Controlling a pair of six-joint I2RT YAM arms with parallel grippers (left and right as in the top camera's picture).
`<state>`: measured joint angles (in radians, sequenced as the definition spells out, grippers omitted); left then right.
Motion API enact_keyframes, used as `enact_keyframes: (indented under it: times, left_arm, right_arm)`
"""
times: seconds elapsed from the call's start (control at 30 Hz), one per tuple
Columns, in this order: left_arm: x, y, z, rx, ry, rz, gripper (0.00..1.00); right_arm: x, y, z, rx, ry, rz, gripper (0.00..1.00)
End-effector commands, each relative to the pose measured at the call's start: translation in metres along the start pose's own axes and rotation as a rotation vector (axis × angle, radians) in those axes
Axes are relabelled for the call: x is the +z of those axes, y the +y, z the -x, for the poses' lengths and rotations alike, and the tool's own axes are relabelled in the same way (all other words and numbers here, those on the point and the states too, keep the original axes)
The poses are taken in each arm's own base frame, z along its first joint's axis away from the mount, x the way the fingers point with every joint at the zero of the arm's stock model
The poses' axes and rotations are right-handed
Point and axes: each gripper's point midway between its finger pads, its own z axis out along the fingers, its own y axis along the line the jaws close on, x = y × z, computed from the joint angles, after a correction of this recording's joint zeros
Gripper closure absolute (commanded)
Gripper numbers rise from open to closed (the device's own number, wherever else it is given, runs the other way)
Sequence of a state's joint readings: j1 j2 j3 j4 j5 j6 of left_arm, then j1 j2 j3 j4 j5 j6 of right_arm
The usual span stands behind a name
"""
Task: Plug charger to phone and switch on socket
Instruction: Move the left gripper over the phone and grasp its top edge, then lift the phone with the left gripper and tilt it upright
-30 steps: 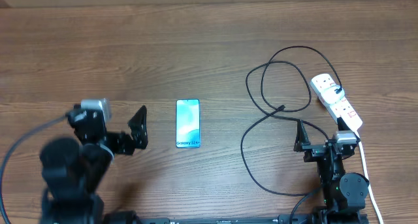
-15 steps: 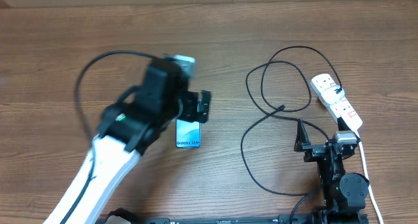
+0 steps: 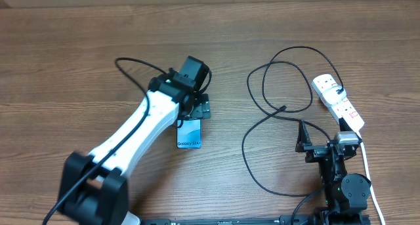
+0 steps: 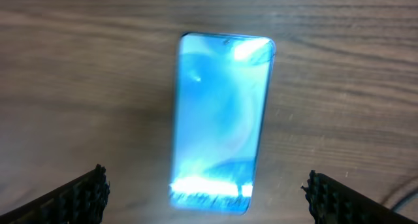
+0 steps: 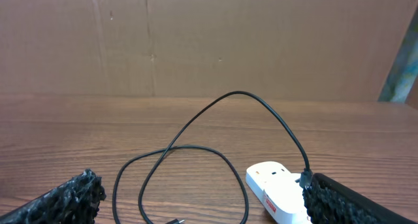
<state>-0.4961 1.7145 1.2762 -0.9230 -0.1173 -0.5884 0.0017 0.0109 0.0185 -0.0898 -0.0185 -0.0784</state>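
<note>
Wood-grain laminate covers the tabletop (image 3: 65, 54), brown, with the streaks running left to right. The phone (image 3: 189, 136) lies flat on it, left of centre, a slim rounded rectangle with a dark edge and a pale blue screen. "Galaxy S24+" reads in small letters near its lower end in the overhead view. In the left wrist view the screen is a blur of glare and no writing can be made out.

The left gripper (image 3: 195, 111) hangs over the phone's upper half on its white arm, jaws spread wide, with a ribbed black fingertip (image 4: 81, 194) showing on either side of the phone and touching nothing.

The charger (image 3: 243, 143) is a thin black cable lying in loose loops right of centre. Its small connector tip (image 3: 283, 108) rests on bare wood, well apart from the phone. The socket (image 3: 338, 102), a white elongated strip with red switches, sits slanted near the right edge. A white plug (image 3: 336, 89) adapter is seated in it, with the black cable's end in that, and a thick white cord (image 3: 367, 166) runs toward the near edge. A red mark on its casing is too small to read.

The right gripper (image 5: 209, 204) is raised near the front right, just beside the strip, jaws wide apart and empty. A plain brown cardboard wall (image 5: 209, 41) bounds the far side. Open wood stretches across the far left and between phone and cable.
</note>
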Motion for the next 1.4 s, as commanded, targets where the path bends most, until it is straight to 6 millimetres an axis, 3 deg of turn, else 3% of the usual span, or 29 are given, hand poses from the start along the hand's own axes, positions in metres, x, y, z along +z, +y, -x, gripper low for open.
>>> enact_keyframes:
  times: [0.0, 0.17, 0.5, 0.73, 1.1, 1.37]
  left_arm:
    - [0.027, -0.023, -0.011, 0.11, 0.099, -0.078, 0.0]
    - [0.059, -0.009, -0.021, 0.031, 0.161, 0.034, 0.0]
    - [0.064, 0.004, -0.019, 0.081, 0.143, 0.11, 0.01]
    - [0.082, 0.002, -0.02, 0.096, 0.152, 0.106, 0.0]
    - [0.104, 0.01, -0.048, 0.09, 0.256, 0.12, 0.01]
    - [0.124, 0.009, -0.08, 0.079, 0.314, 0.048, 0.0]
  right_arm:
    - [0.0, -0.002, -0.002, -0.002, -0.003, -0.008, 0.0]
    - [0.0, -0.002, -0.002, -0.002, -0.003, -0.008, 0.0]
    - [0.0, -0.002, -0.002, -0.001, -0.003, -0.008, 0.0]
    - [0.0, -0.002, -0.002, -0.002, -0.003, -0.008, 0.0]
    - [0.0, -0.002, -0.002, -0.002, -0.003, -0.008, 0.0]
    - [0.0, -0.002, -0.002, -0.002, -0.003, -0.008, 0.0]
